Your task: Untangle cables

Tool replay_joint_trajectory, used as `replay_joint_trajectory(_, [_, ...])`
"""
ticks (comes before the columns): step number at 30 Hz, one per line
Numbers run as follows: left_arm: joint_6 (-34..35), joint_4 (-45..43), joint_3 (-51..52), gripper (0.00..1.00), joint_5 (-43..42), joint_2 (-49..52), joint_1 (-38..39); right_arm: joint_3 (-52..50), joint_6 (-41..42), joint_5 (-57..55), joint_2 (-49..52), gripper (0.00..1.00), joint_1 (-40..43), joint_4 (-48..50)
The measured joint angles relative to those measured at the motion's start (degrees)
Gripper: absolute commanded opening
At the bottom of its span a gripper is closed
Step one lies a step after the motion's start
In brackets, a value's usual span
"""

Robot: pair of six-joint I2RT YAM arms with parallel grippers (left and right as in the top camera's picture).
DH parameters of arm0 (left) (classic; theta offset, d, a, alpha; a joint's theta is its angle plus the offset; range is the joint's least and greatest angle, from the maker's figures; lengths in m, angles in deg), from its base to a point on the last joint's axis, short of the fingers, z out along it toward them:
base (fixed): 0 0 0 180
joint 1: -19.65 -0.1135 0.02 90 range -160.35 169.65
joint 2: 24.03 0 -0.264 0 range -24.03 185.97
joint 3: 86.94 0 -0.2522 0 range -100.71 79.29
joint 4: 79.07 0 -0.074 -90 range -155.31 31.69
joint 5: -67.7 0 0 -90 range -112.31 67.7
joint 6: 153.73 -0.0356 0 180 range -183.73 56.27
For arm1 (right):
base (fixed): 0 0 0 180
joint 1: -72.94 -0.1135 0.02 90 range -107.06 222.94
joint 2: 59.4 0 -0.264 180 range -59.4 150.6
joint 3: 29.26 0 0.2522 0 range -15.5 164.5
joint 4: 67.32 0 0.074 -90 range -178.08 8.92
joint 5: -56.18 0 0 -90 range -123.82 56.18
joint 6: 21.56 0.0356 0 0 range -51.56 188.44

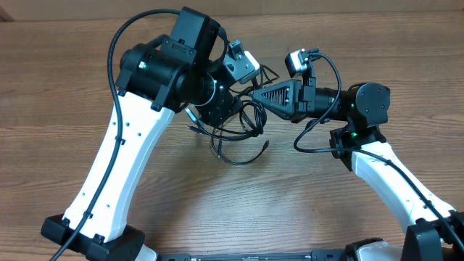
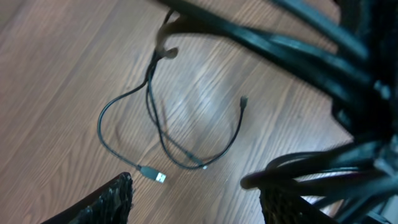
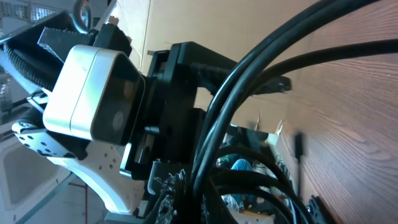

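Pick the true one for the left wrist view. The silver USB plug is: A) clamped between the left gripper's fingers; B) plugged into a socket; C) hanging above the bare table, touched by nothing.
C: the silver USB plug hangs above the wood table, just ahead of the open left gripper, clear of both fingers.

A robotics lab: two white robot arms [image 1: 119, 163] with wrist cameras [image 1: 296, 62] at a wood-grain table [image 1: 58, 58].

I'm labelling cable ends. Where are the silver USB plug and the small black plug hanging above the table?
silver USB plug [image 2: 160, 177]: left wrist view, on its metal shell.
small black plug [image 2: 244, 101]: left wrist view, on the connector's tip.
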Motion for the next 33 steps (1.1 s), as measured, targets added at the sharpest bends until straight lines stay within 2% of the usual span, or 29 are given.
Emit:
replay_joint_trajectory(8, [-2.10,0.68,0.00,0.64,-5.57,0.07,-0.37,0.00,0.42,0.83,0.00,0.04,0.22,0.02])
replay_joint_trajectory(22, [-4.81,4.37,0.00,0.66,-15.08,0.07,-0.33,0.00,0.39,0.70,0.00,0.04,2.54,-0.07])
replay_joint_trajectory(24, [-5.22,4.39,0.00,0.62,-16.31,0.07,-0.33,0.00,0.42,0.70,0.00,0.04,2.54,-0.07])
replay_joint_trajectory(33, [-5.44,2.36,0.00,0.58,-16.68,0.07,-0.39,0.00,0.39,0.72,0.00,0.04,2.62,0.00])
